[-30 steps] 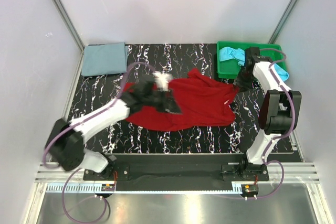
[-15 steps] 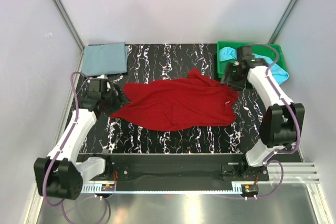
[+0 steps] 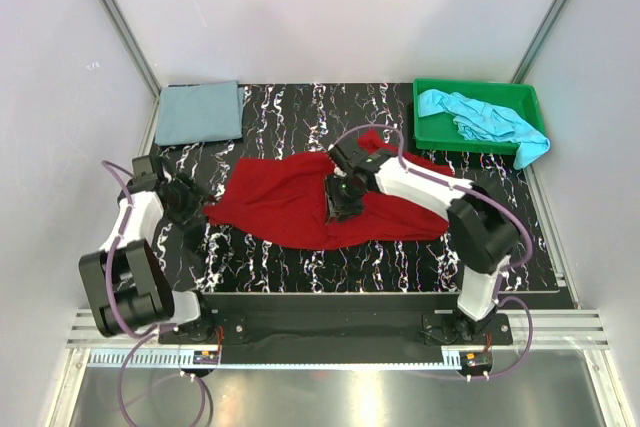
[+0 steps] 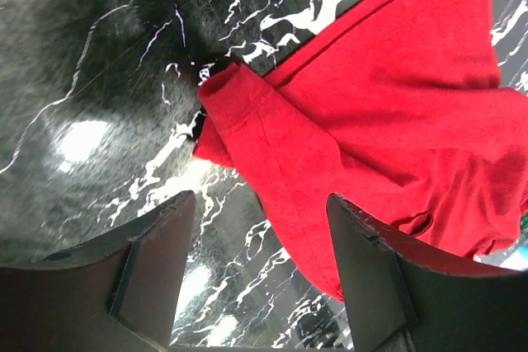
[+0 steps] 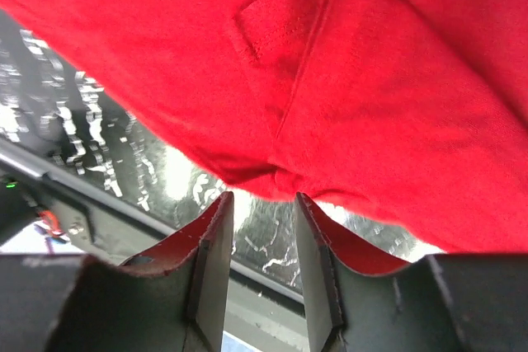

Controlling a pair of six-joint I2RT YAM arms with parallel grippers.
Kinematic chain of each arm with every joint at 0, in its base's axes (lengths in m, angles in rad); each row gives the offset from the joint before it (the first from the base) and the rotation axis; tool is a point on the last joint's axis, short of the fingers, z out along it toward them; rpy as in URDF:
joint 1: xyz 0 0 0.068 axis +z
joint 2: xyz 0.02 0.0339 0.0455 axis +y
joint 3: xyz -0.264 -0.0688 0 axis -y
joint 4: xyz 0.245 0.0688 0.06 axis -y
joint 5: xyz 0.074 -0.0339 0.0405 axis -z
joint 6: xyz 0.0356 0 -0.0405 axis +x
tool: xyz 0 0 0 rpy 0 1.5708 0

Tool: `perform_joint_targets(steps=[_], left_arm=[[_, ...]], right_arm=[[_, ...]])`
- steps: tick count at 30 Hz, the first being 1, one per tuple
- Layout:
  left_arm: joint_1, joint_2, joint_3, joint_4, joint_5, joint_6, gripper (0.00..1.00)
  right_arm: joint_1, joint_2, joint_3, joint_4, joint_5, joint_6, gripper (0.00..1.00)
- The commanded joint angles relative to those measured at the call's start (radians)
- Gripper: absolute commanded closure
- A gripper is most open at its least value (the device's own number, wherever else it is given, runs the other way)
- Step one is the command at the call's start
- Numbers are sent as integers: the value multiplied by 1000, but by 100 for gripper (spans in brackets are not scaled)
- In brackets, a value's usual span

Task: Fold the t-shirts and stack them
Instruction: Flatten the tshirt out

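Observation:
The deep red t-shirt (image 3: 300,209) lies spread and rumpled across the middle of the table. My left gripper (image 3: 192,203) is open at the shirt's left sleeve tip; in the left wrist view (image 4: 260,265) the sleeve (image 4: 247,113) lies just beyond the wide-apart fingers. My right gripper (image 3: 340,199) hovers over the shirt's middle; in the right wrist view (image 5: 262,220) its jaws stand slightly apart and empty, above the shirt's front hem (image 5: 280,175). The grey-blue t-shirt (image 3: 199,112) lies folded at the back left. The turquoise t-shirt (image 3: 478,116) is bunched in the green tray (image 3: 430,137).
The tray stands at the back right, with turquoise cloth hanging over its right front corner (image 3: 535,144). White walls and metal posts close in the back and sides. The black marbled table (image 3: 290,257) ends at a front rail by the arm bases.
My left arm swung from over the shirt out to its left sleeve. My right arm left the tray and came down over the shirt's middle. The shirt's left part now lies stretched out leftward.

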Motion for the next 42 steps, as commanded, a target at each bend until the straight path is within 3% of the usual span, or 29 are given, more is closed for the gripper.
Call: perform_joint_targets(steps=[1,7,16,19,20,23,35,42], left_arm=[[12,55,29,63,94,23,31],[26,71,46,72,90,23,31],[26,54,0,99,127,-1,32],[26,43,-6,99,128,8,32],[26,43,-9,99,128,11,32],[26,48,-18,101,140,11,32],[26,42,-32,106,144,29,32],[24,40,-24,109,144,36,32]], right_arm=[[17,60,94,-12,24,-16,57],[73,164,166,-83,103,-70,54],[114,235,212,-140,179,-140,58],[134,239,207,-141,188,-142,62],[134,245,206,-143,187,-139,69],[137,256,192,-141,193,-128,71],[151,238,145,-143,248,-119,67],[151,218,146,-144,288,-130,81]])
